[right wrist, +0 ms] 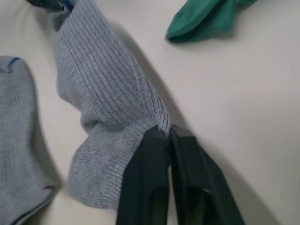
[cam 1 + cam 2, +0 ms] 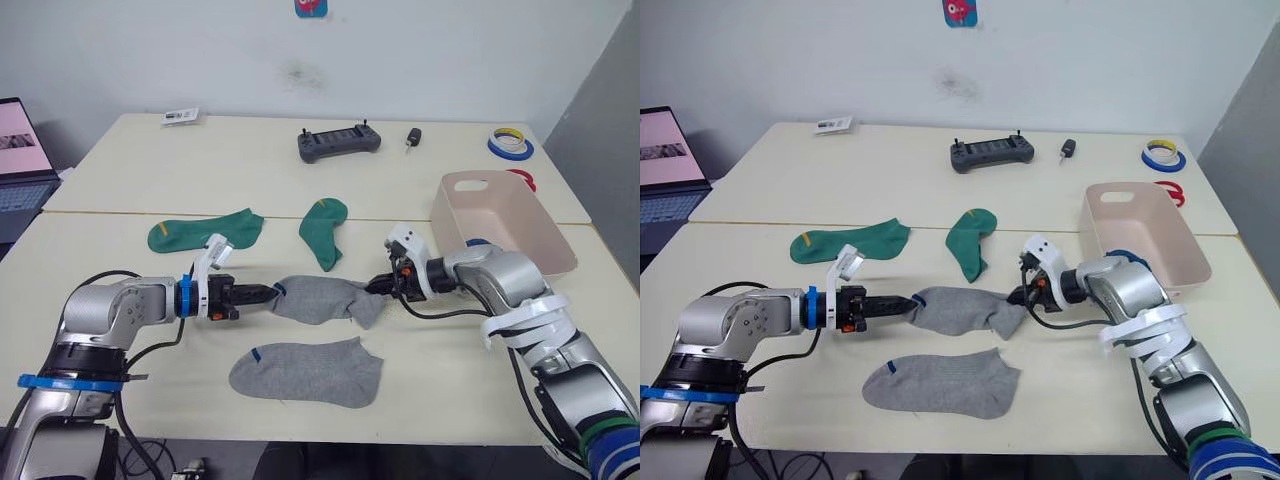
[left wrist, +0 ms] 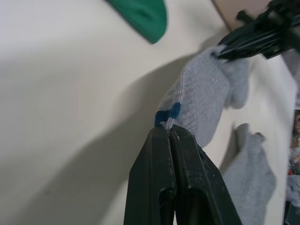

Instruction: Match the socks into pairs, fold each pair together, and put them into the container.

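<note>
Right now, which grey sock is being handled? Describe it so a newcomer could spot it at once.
Start at the pink container on the robot's right, then look left along the near table. The held grey sock stretches between the left gripper and the right gripper, each pinching one end. Unlike the other grey sock lying flat nearer the robot, it is strung between both.

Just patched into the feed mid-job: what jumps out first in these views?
A grey sock is stretched between both grippers near the table's middle: the left gripper is shut on its blue-marked cuff, the right gripper on the other end. The second grey sock lies flat just nearer the robot, two green socks lie beyond, and the pink container sits to the right.
</note>
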`<state>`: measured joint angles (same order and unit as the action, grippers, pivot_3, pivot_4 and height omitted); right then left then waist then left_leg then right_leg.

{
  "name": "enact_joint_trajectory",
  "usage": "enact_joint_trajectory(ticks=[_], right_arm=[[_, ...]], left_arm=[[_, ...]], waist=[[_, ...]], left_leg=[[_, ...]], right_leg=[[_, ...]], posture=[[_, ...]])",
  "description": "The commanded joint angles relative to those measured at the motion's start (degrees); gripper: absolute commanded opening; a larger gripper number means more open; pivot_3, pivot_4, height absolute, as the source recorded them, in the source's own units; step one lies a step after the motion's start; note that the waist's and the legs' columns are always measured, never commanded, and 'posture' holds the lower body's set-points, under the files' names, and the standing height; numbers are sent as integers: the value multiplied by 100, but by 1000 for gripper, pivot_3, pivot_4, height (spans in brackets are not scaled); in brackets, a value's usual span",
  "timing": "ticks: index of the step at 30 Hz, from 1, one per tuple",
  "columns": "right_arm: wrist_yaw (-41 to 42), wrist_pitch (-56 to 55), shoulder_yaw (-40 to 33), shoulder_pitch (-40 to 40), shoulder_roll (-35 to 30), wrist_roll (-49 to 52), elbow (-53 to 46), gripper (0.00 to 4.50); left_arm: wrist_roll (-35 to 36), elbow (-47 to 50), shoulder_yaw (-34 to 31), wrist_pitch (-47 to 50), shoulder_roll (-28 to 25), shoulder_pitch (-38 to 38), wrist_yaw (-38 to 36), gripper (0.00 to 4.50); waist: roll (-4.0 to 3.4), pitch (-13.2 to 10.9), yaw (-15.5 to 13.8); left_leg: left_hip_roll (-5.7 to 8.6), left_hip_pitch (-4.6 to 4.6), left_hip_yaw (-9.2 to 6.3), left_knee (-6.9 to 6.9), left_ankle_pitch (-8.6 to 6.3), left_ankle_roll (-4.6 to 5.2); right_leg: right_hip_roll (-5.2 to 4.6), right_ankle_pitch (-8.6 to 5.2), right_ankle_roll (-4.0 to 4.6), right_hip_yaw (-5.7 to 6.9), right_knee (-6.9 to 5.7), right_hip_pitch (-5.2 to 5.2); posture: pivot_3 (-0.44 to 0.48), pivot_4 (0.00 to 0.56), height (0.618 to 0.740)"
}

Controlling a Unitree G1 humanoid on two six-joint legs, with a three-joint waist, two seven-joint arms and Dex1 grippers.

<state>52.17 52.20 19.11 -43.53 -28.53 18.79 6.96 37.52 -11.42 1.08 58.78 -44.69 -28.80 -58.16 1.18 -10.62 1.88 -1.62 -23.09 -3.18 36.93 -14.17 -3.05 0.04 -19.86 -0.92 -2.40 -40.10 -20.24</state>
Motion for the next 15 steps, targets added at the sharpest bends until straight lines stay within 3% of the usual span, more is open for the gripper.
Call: enact_joint_trajectory(ticks=[1, 9, 15], right_arm=[[-97, -611, -236, -72, -141, -257, -239, 1438], [55, -1281, -343, 268, -714, -500, -975, 4324], [348, -1369, -419, 857, -1026, -268, -1893, 4463]], left_arm=[[-242, -264, 32, -209, 41, -225, -76, 0], [-642, -792, 172, -466, 220, -581, -226, 0], [-854, -1006, 199, -647, 322, -738, -336, 0]], waist=[[0, 0, -1], [0, 0, -8], [0, 0, -6]], left_leg=[[-1, -1, -1, 0, 0, 0], [1, -3, -2, 1, 0, 0], [1, -4, -1, 1, 0, 0]], right_leg=[[0, 0, 0, 1, 0, -1], [-3, 0, 0, 3, 1, 0], [-3, 0, 0, 2, 0, 0]], posture=[[0, 150, 740], [0, 150, 740], [0, 150, 740]])
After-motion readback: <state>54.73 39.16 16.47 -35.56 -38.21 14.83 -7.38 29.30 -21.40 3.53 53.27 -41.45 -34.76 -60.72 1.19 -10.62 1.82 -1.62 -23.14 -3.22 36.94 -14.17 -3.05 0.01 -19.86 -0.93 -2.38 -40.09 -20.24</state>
